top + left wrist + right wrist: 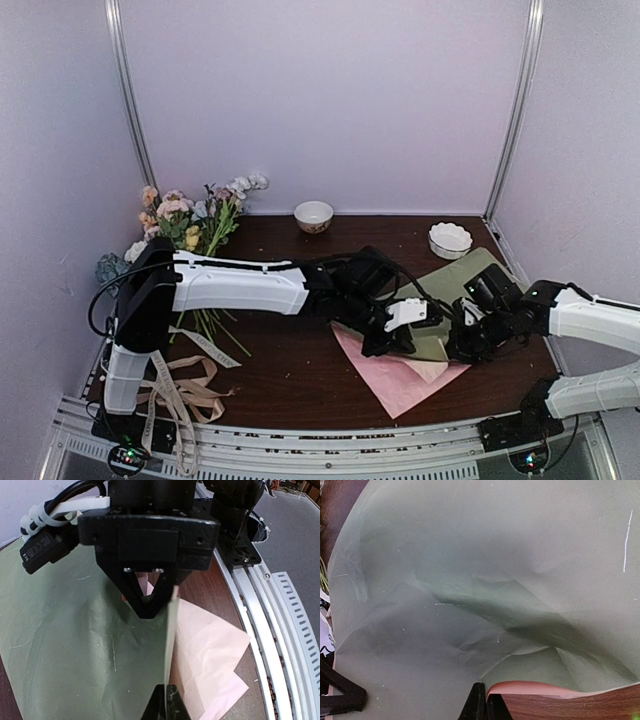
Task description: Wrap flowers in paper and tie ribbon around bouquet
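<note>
Top view: the left gripper (pixel 390 342) and right gripper (pixel 465 345) meet at the near edge of the paper (pixel 455 280), at 3 o'clock on the table (pixel 290 370), over a pink sheet (pixel 400 385). Open wood lies toward 12.

Left wrist view: the left jaws are clamped on the paper's upturned edge, with the rail (pixel 260 630) close at 3.

Right wrist view: the right jaws are closed on the paper's edge at 6, where its peach underside curls up.
</note>
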Robot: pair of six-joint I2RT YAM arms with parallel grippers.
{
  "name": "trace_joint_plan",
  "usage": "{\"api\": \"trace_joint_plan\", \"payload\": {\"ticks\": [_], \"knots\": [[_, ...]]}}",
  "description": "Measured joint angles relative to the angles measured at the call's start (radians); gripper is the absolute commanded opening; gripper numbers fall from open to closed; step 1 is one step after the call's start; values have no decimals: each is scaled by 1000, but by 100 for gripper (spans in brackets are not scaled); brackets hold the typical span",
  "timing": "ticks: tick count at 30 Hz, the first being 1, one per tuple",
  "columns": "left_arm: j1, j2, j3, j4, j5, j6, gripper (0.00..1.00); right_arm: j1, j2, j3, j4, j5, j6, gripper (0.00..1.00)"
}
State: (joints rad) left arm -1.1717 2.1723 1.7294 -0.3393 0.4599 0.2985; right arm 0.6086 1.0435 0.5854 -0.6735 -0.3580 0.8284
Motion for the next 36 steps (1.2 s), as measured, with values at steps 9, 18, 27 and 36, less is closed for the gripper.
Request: {"api": "trace_joint_plan", "payload": {"ticks": [9, 18, 27, 36], "knots": [[1, 1, 31, 18, 29, -72, 0, -27, -61, 40, -79, 68, -47, 43], [60, -93, -6, 315, -48, -351, 0, -55, -240, 317, -256, 402, -201, 72], [224, -296, -29, 369, -304, -483, 0, -65, -265, 452, -233, 491, -344, 66], [417, -722, -364, 304, -721, -491, 0, 236, 121, 509, -42, 460, -387, 65]]}}
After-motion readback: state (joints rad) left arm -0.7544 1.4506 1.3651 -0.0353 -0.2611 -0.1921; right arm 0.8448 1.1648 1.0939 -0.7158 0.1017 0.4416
